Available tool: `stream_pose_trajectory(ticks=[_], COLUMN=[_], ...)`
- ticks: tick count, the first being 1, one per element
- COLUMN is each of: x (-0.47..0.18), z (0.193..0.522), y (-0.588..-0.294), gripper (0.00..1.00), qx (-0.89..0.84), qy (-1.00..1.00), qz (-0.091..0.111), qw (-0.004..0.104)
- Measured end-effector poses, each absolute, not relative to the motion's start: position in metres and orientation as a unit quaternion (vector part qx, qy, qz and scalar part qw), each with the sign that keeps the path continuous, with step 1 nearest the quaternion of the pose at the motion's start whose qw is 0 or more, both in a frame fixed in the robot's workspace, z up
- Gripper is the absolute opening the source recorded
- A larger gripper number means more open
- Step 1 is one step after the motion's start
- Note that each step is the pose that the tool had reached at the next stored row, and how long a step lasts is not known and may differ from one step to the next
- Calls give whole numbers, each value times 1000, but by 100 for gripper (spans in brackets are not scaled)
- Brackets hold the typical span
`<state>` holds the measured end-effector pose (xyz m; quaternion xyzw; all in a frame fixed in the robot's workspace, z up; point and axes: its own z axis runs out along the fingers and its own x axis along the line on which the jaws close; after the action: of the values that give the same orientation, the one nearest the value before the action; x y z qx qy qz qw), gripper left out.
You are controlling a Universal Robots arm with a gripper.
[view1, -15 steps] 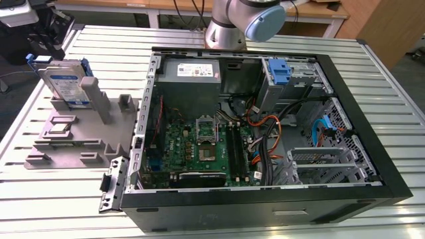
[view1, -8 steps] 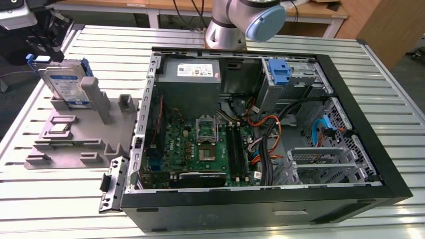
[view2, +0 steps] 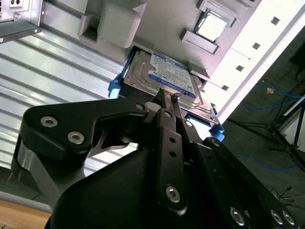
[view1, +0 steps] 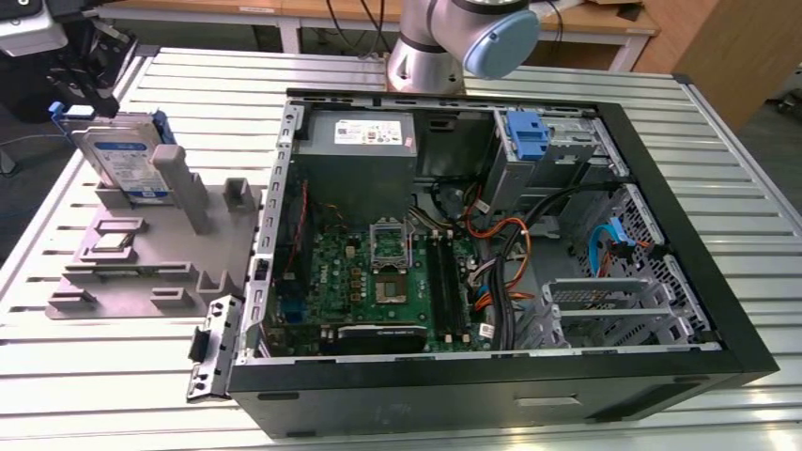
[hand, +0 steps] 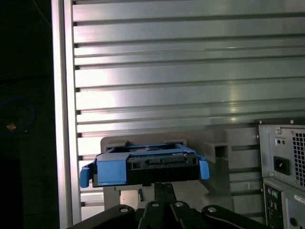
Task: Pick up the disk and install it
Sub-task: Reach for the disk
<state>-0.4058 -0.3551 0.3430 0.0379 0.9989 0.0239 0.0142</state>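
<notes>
**Disk parked upright in fixture; pincer closed, nothing held**

Exterior view: the disk [view1: 126, 162] is seen standing on edge in a slot of the grey fixture [view1: 138, 268], at the upper left of the exterior view. Its label side is shown and a blue carrier is fitted around it. The fixture is laid on the slatted metal table [view1: 100, 376], just beside the open computer case [view1: 501, 399], which takes up the centre and the exterior view's right. Inside the case, a grey power supply [view1: 357, 132] and a bare blue bracket [view1: 532, 136] are noted along the far wall, with the motherboard [view1: 376, 282] below them. The arm [view1: 433, 47] is seen at top centre, behind the case.

Second wrist view: the gripper [view2: 167, 95] is shown with its fingers pressed together and nothing clamped. The tips are lined up in front of the disk [view2: 167, 71] label; contact cannot be told. The disk is seated in the fixture [view2: 157, 19].

First wrist view: the disk [hand: 147, 167] is seen edge-on in the fixture [hand: 114, 140], carrier toward the camera, with the table [hand: 190, 71] behind. The gripper [hand: 163, 187] fingers are drawn together near the carrier edge.
</notes>
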Motion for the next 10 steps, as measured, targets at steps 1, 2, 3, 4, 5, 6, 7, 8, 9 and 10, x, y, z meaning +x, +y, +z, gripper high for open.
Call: stream_pose_trajectory(ticks=[1, 2, 3, 4, 5, 6, 7, 8, 9, 10], x=[-407, -409, -410, -410, -410, -410, -411, -411, -411, -411], z=[343, 343, 343, 343, 343, 343, 343, 343, 343, 343], y=[-355, -355, -355, -355, -355, -354, -353, -353, -352, -351], gripper=[10, 10, 10, 10, 10, 10, 10, 10, 10, 10], qx=[38, 38, 38, 38, 38, 38, 38, 38, 38, 38], qy=[999, 999, 999, 999, 999, 999, 999, 999, 999, 999], qz=[24, 24, 24, 24, 24, 24, 24, 24, 24, 24], qw=[14, 14, 14, 14, 14, 14, 14, 14, 14, 14])
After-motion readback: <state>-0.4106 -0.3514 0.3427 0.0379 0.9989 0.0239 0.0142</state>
